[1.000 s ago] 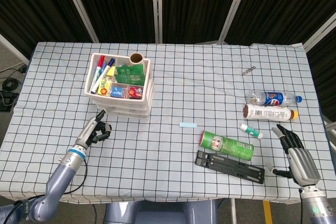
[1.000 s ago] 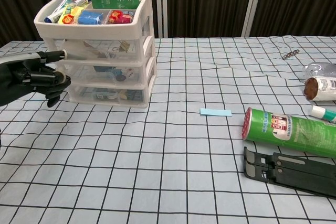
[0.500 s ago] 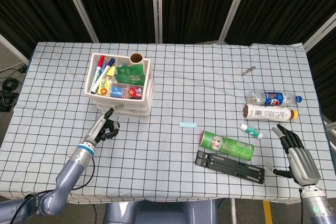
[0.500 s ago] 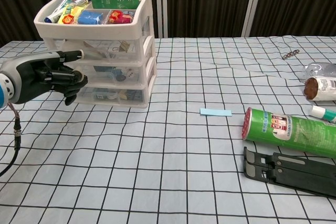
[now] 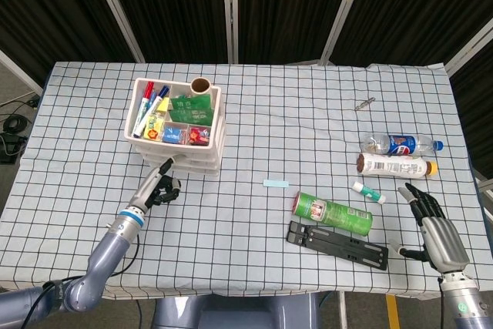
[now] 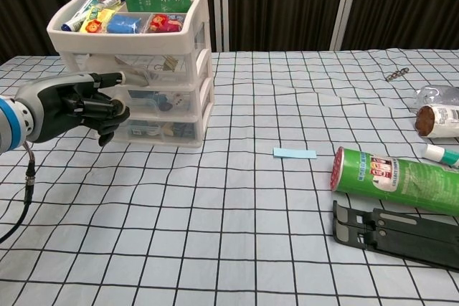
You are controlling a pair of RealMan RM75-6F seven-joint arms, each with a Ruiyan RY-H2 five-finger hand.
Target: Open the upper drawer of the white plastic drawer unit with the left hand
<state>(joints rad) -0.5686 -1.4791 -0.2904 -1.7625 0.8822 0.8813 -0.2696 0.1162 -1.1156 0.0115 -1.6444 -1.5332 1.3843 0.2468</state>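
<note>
The white plastic drawer unit [image 5: 217, 138] [image 6: 203, 48] stands at the table's left, its top tray full of markers and packets. Its upper drawer [image 6: 154, 68] sits flush with the frame. My left hand [image 5: 160, 188] [image 6: 75, 104] is right in front of the unit, most fingers curled in and one finger stretched out to the upper drawer's front; whether it touches is unclear. It holds nothing. My right hand [image 5: 433, 229] rests near the table's front right edge with fingers spread and empty; the chest view does not show it.
A green can [image 5: 333, 213] [image 6: 394, 177] lies by a black stand [image 5: 337, 244] [image 6: 394, 234]. Two bottles [image 5: 400, 144] lie at the right, a glue stick [image 5: 368, 192] below them. A blue slip [image 5: 275, 183] [image 6: 294, 153] lies mid-table, a small metal chain [image 5: 364, 102] further back.
My left hand has moved forward and to the right, from the unit's left front corner to the front of its drawers. The right hand has stayed put.
</note>
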